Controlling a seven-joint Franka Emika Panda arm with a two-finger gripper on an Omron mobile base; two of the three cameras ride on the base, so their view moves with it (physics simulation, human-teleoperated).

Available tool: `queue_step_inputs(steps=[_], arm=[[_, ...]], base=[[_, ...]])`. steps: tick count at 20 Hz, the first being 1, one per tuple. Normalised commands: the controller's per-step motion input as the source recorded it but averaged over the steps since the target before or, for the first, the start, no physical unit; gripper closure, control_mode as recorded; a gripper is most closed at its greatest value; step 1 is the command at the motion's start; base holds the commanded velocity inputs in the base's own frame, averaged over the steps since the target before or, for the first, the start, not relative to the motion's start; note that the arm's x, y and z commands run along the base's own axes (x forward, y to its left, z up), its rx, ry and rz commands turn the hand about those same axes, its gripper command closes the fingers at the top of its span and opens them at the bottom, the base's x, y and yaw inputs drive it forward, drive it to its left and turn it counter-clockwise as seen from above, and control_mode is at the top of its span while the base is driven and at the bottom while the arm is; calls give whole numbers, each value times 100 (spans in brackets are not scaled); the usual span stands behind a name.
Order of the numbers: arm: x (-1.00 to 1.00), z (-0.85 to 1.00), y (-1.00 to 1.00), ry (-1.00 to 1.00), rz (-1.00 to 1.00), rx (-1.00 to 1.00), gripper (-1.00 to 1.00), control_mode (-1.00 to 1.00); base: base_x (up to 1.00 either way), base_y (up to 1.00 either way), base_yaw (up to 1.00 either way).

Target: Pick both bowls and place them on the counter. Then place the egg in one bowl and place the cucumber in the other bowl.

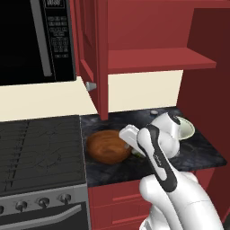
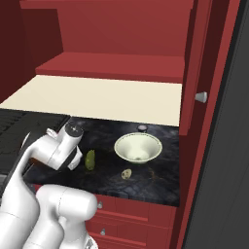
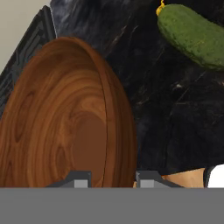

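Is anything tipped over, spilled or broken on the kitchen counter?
Nothing is spilled or broken. The brown wooden bowl and the pale bowl sit upright on the counter, both empty. The cucumber and the egg lie loose on the stone between them, not yet in a bowl.

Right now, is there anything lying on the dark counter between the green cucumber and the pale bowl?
No. In the right base view the counter between the cucumber and the pale bowl is bare; the egg sits nearer the front edge.

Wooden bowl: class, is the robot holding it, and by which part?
Yes. The jaws straddle the rim of the brown wooden bowl, one finger inside, the other outside, pinching its wall beside the cucumber.
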Motion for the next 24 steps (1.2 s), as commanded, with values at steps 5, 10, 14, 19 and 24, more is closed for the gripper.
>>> queue_step_inputs(steps=[5,10,14,19,24], arm=[[42,-37,12,7,5,0,100,-100],[37,-48,5,5,5,0,100,-100],[36,-45,3,1,3,0,100,-100],[28,-40,4,0,0,0,100,-100],[0,-4,1,0,0,0,-100,-100]], base=[[0,0,0],[0,0,0],[0,0,0],[0,0,0],[0,0,0]])
